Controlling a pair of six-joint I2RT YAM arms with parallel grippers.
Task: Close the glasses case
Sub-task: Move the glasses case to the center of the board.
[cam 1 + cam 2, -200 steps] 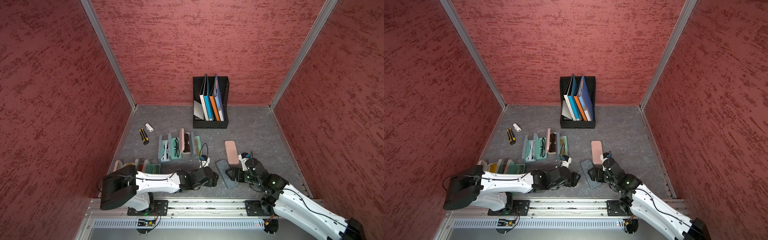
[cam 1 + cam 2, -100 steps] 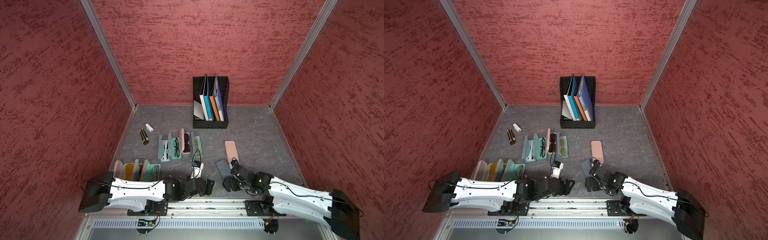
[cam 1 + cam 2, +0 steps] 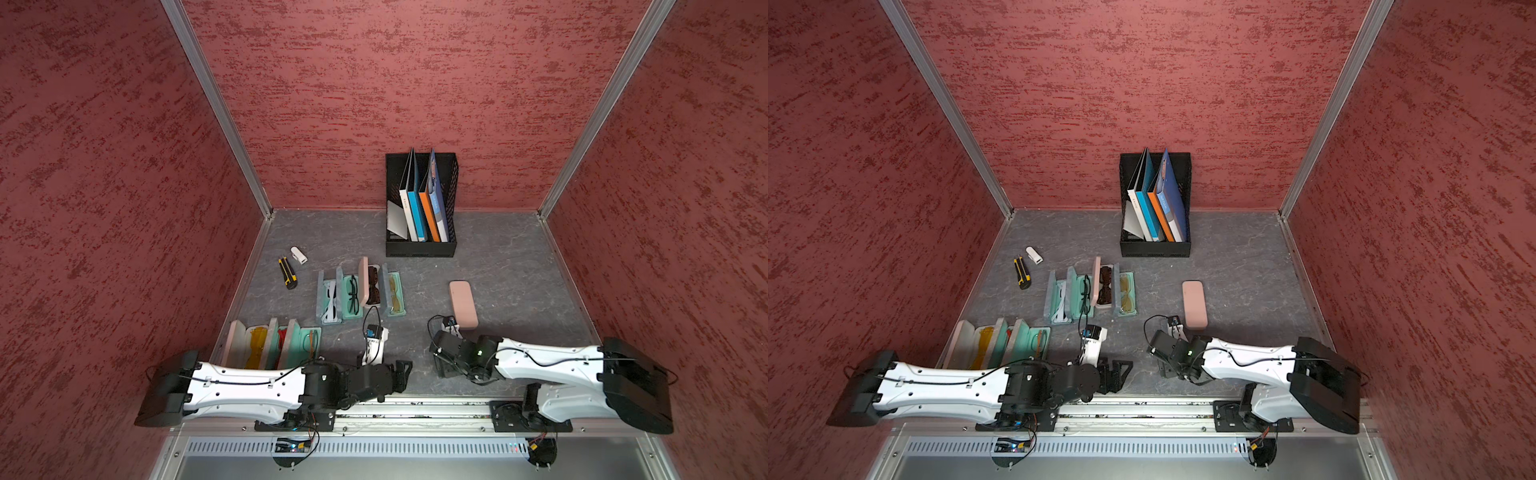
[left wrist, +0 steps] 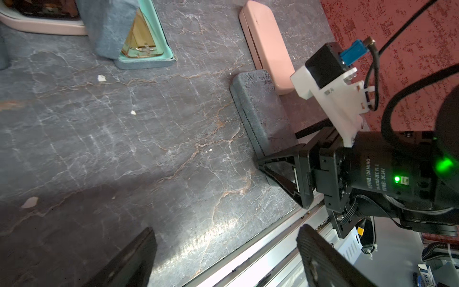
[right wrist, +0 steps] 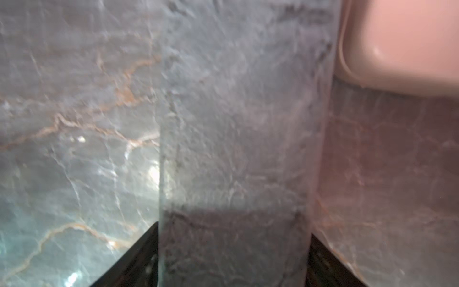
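The grey glasses case (image 4: pixel 260 111) lies closed on the table, right beside a closed pink case (image 4: pixel 265 42). My right gripper (image 4: pixel 278 149) straddles its near end. In the right wrist view the grey case (image 5: pixel 233 149) fills the gap, and both black fingers (image 5: pixel 139 258) press against its long sides. In both top views the right gripper (image 3: pixel 442 368) (image 3: pixel 1167 368) and its wrist cover that case. My left gripper (image 4: pixel 223 248) hangs open over the table's front edge with nothing between its fingers, left of the case (image 3: pixel 401 374).
A row of open cases with glasses (image 3: pixel 359 295) lies mid-table, another row (image 3: pixel 270 347) at the front left. The pink case (image 3: pixel 462 303) sits just behind the right gripper. A black file holder (image 3: pixel 419 208) stands at the back; a utility knife (image 3: pixel 287 273) lies far left.
Both arms have folded down and drawn back toward the front rail. The left gripper has backed away from the grey case. The right gripper's fingers have narrowed onto the case's sides.
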